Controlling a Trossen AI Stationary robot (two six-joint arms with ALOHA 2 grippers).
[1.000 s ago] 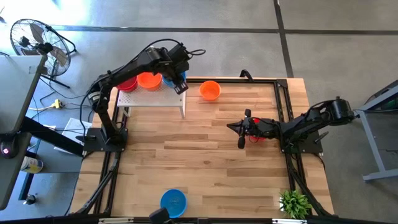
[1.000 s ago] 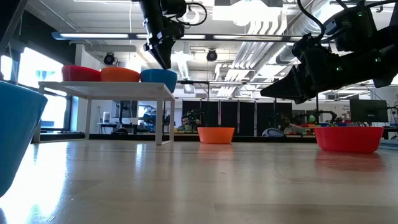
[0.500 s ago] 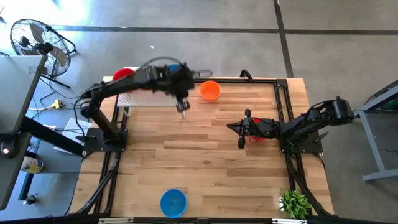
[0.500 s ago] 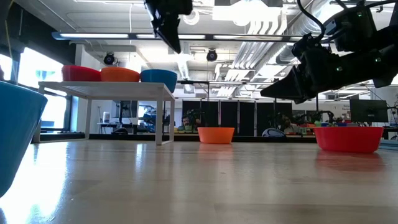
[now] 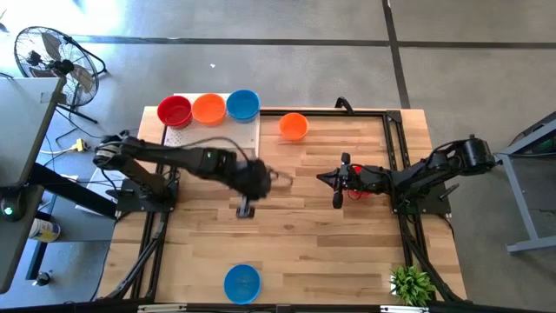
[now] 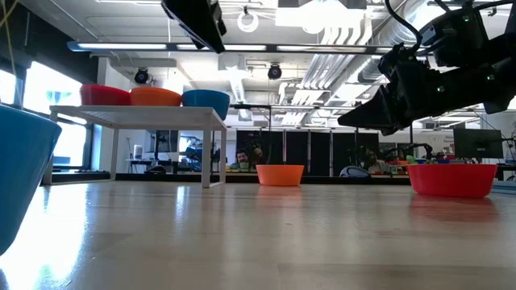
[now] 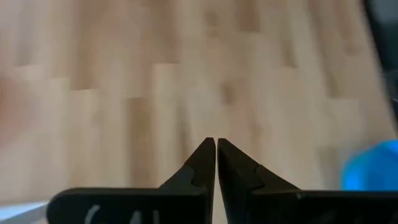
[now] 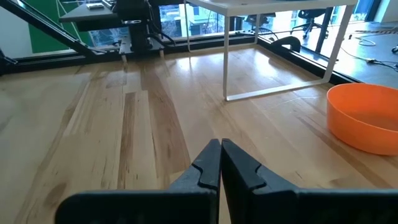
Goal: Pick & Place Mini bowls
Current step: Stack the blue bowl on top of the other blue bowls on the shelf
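Observation:
A red [image 5: 175,111], an orange [image 5: 208,109] and a blue mini bowl [image 5: 242,105] stand in a row on the white perforated stand [image 5: 213,132] at the far left. Another orange bowl [image 5: 294,126] sits on the table beside the stand. A blue bowl [image 5: 241,283] sits at the near edge. A red bowl [image 6: 451,179] stands under the right arm. My left gripper [image 5: 245,207] hangs shut over bare table left of the middle, slanting down, holding nothing [image 7: 216,144]. My right gripper [image 8: 221,146] rests shut and low at the right, pointing toward the left.
The stand's thin white legs [image 8: 227,62] rise from the table at the far left. A black frame [image 5: 395,130] runs along the table's edges. A small green plant [image 5: 412,284] sits at the near right corner. Bare wood [image 5: 295,235] lies between the arms.
My left gripper has swung away from the blue bowl on the stand, toward the near edge and the table's middle, sinking a little and tipping less steeply. The three bowls on the stand have stayed put.

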